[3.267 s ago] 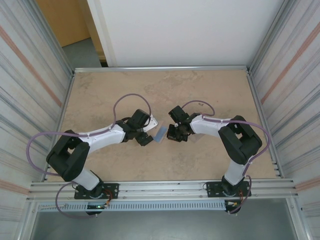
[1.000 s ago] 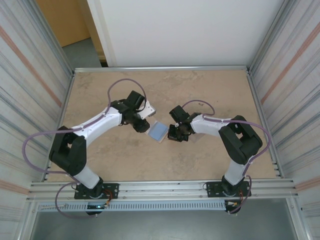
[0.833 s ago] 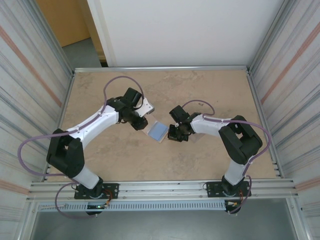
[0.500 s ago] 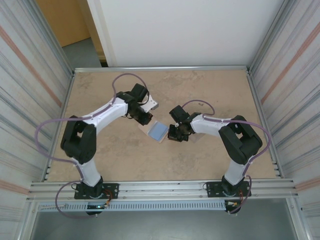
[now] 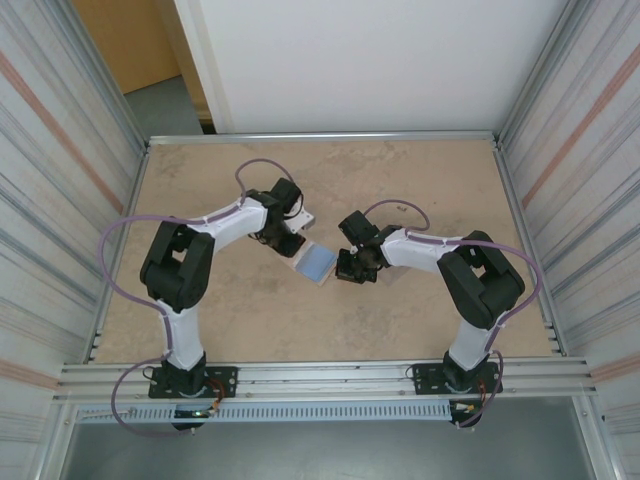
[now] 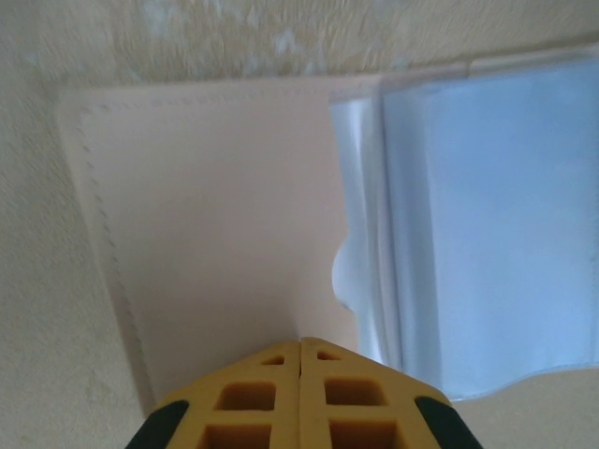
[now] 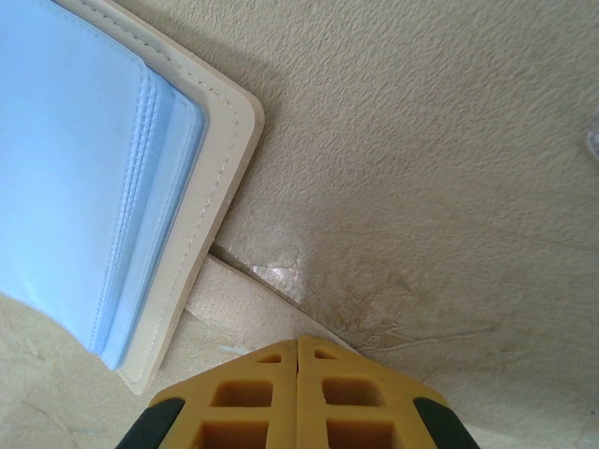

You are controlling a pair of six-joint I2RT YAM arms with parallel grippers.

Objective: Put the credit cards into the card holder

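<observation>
On the counter (image 5: 400,180), the card holder (image 5: 316,262) lay opened flat between the arms, pale blue pockets (image 6: 496,234) up. The left pincer (image 6: 299,348) was fully closed, tips over the beige flap (image 6: 206,215); the right pincer (image 7: 298,344), likewise closed and empty, sat above the snap tab (image 7: 245,297). I judged the step required light, even downward pressure at both ends, preventing sliding and leaving pockets exposed.
</observation>
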